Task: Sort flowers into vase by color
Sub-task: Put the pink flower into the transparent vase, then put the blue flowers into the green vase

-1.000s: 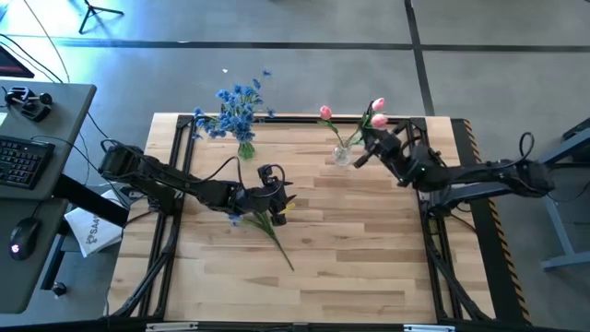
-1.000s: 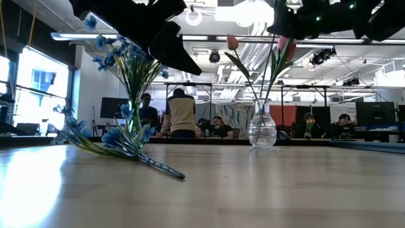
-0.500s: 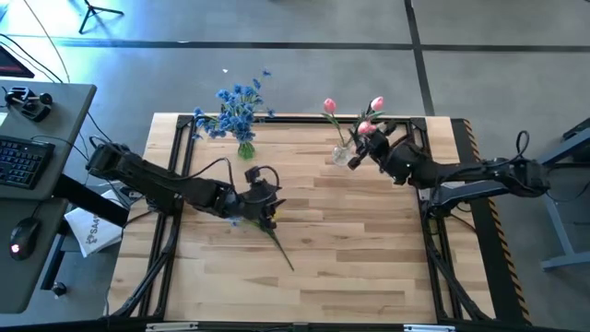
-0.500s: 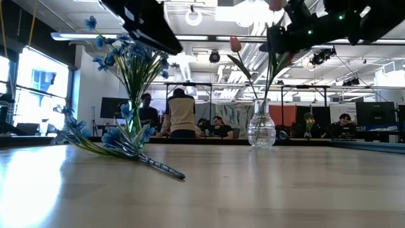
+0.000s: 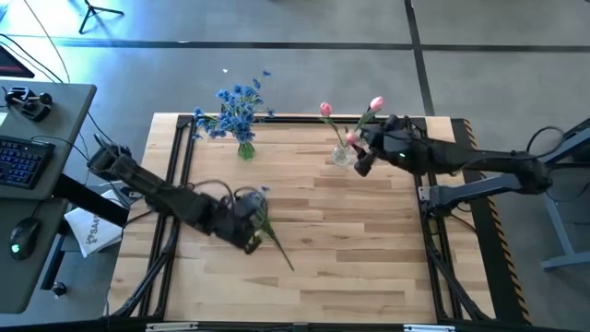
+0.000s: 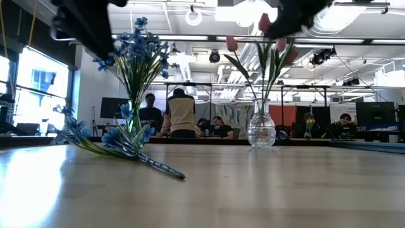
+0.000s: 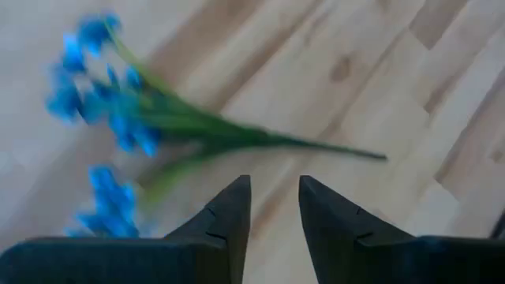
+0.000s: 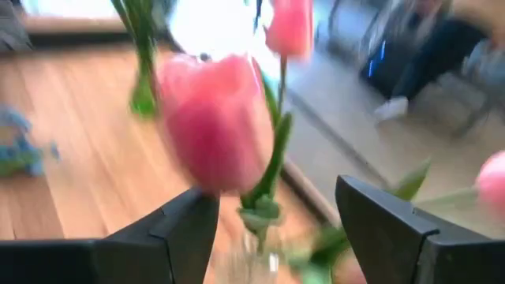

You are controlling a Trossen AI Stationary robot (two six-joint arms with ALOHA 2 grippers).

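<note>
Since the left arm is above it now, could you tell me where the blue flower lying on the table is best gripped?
Probably on the bare green stem of the blue flower, just behind the blossoms. It lies flat on the table, so come from straight above, the left gripper open with a finger on each side of it.

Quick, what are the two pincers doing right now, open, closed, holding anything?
Left pincer: open, empty, above the blue flower stem lying on the table.
Right pincer: open, holding nothing, by the pink tulips in the glass vase.
</note>
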